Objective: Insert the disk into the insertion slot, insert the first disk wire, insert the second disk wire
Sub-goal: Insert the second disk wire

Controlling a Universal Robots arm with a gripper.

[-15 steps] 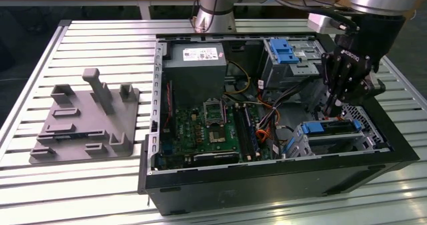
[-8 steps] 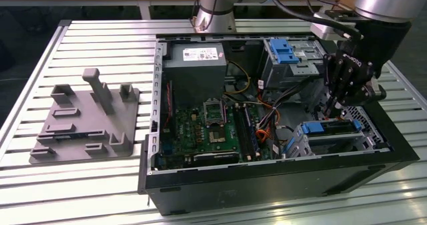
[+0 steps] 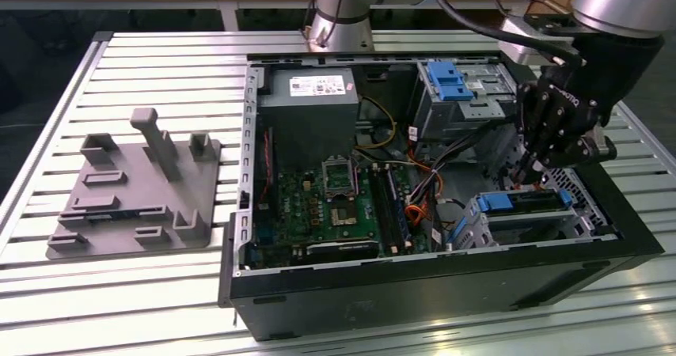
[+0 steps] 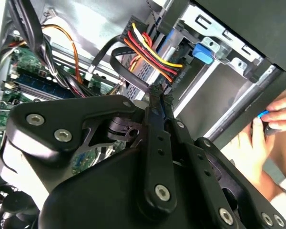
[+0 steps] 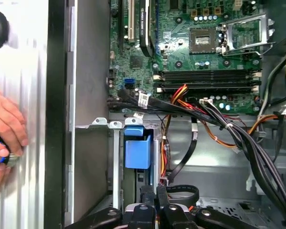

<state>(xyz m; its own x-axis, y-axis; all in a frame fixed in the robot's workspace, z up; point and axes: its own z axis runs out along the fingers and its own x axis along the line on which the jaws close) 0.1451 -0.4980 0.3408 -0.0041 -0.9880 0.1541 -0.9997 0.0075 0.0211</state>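
Gripper (image 4: 159, 93): black fingers pinched nearly together on a small black connector at the end of a black cable, in the second wrist view's centre.
Arm: reaches down from the exterior view's upper right into the open case (image 3: 423, 281), wrist tilted.
Disk (image 3: 525, 203): seated in the slot (image 3: 575, 213), lower right of the exterior view, blue handle outward, just beside the fingertips.
Hand (image 5: 5, 136): outside the case wall, holding a small object.

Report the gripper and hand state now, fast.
Gripper: shut, fingertips pinched on a black wire connector at the disk.
Person's hand: outside the case, holding a small object.
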